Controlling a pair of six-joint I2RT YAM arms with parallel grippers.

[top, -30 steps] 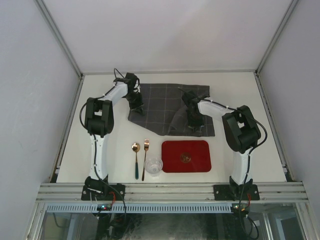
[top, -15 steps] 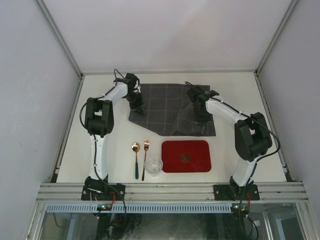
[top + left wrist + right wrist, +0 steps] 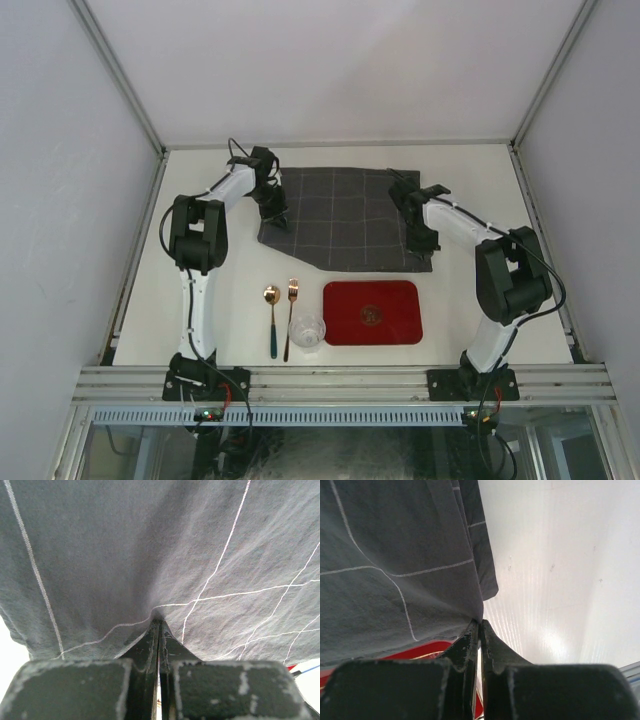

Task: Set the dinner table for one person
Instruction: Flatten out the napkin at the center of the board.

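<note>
A dark grey checked cloth [image 3: 340, 220] lies spread on the off-white dinner table [image 3: 480, 170] at the back middle. My left gripper [image 3: 275, 215] is shut on the cloth's left edge; in the left wrist view the cloth [image 3: 150, 555] is pinched at the closed tips [image 3: 159, 622]. My right gripper [image 3: 424, 243] is shut on the cloth's right edge; in the right wrist view the cloth [image 3: 395, 570] is pinched at the closed tips [image 3: 480, 624], with the bare table [image 3: 555, 580] to its right.
A red tray [image 3: 372, 312] lies near the front, just below the cloth; its edge shows in the right wrist view [image 3: 415, 652]. A glass bowl [image 3: 307, 331], a fork [image 3: 290, 318] and a spoon [image 3: 272, 318] lie left of the tray.
My right gripper has pulled the folded right part of the cloth out to the right, and still holds it up off the table. The left gripper has not moved.
</note>
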